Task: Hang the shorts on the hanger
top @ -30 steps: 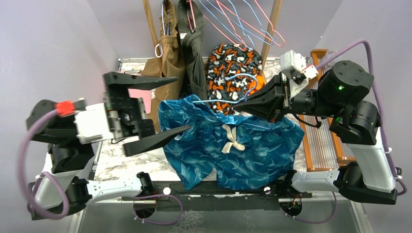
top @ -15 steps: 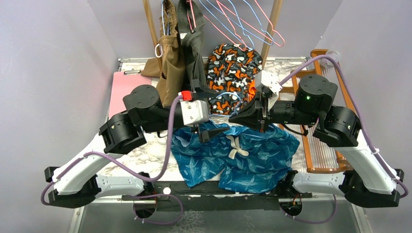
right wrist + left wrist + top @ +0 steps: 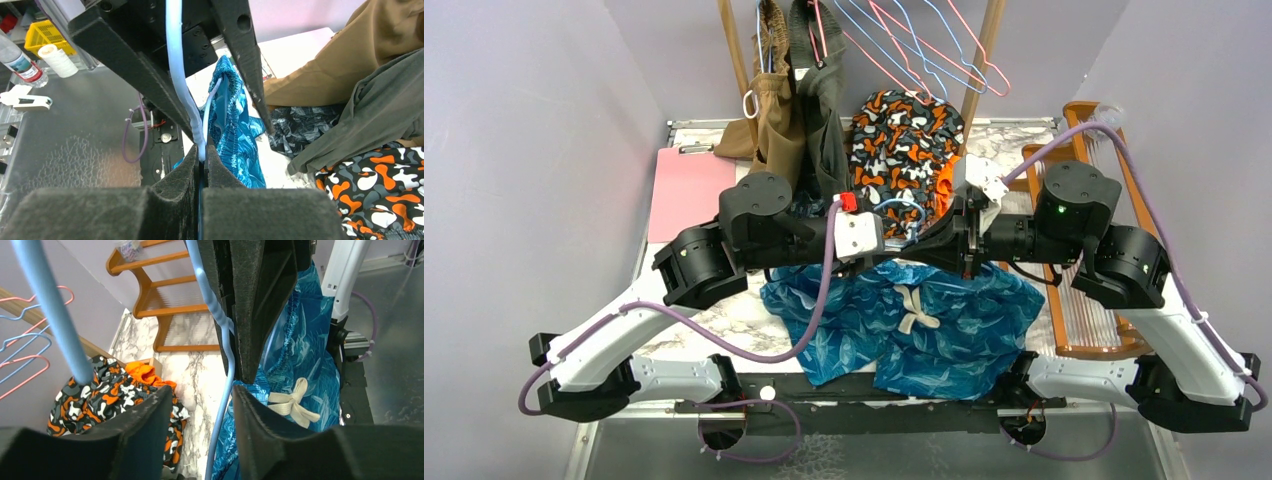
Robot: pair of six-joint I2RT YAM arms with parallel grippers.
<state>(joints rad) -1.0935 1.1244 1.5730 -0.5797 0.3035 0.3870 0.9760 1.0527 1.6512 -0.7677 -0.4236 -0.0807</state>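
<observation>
The teal-blue shorts hang from the held hanger above the marble table, cream drawstring bow facing up. They also show in the left wrist view and the right wrist view. My right gripper is shut on the light-blue wire hanger, holding it at the shorts' far edge. My left gripper faces the right one tip to tip. Its jaws stand apart around the hanger's wire, which runs close to the right finger. In the top view both grippers meet mid-table, left and right.
An orange, black and white garment lies behind the grippers. Tan and olive garments hang at the back, with pink and blue wire hangers on the rail. A wooden rack stands right, a pink board left.
My left arm swung in from the left to the hanger, and its jaws narrowed from wide open around the wire. The right gripper lowered the hanger and stayed shut.
</observation>
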